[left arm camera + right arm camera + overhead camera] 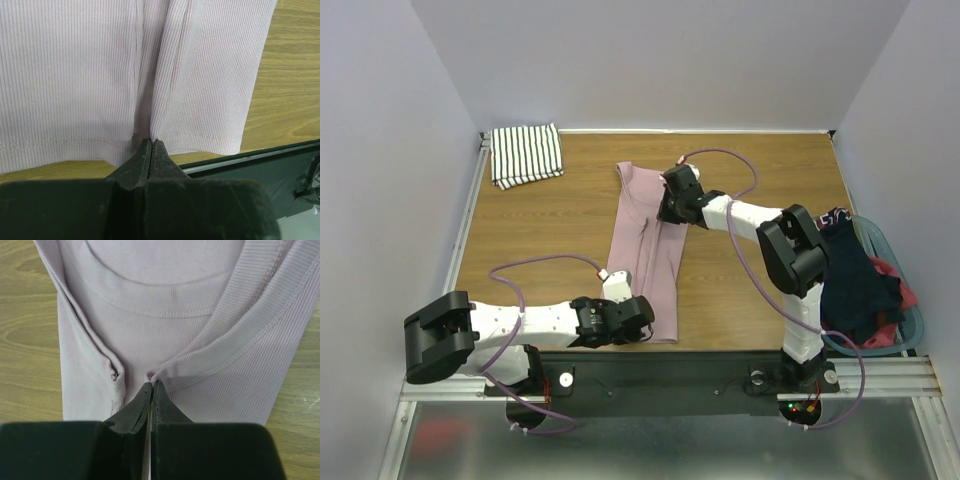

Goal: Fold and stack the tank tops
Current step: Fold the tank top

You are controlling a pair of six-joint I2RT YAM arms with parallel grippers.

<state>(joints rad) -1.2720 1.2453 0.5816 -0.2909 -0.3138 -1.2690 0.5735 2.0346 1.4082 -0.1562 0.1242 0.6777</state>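
The pink top (645,250) lies lengthwise in the middle of the desk (540,230), folded into a long narrow strip, hem toward the arms and neckline at the far end. Its fabric is a fine rib knit with stitched hems, and a lengthwise crease runs up from the hem.

The left gripper (645,318) sits at the near hem. Its jaws are pressed together and nip a small pucker of the hem edge where the crease meets it (151,142). The right gripper (670,205) is at the far end, jaws likewise closed tight, pinching the bound edge of the pink top just below the scoop neck (152,386).

The striped top (527,154), white with thin black lines, rests as a folded square in the far left corner. At the right edge a blue basket (910,330) holds a navy garment (855,280) draped over its rim and a red garment (898,295) beneath.
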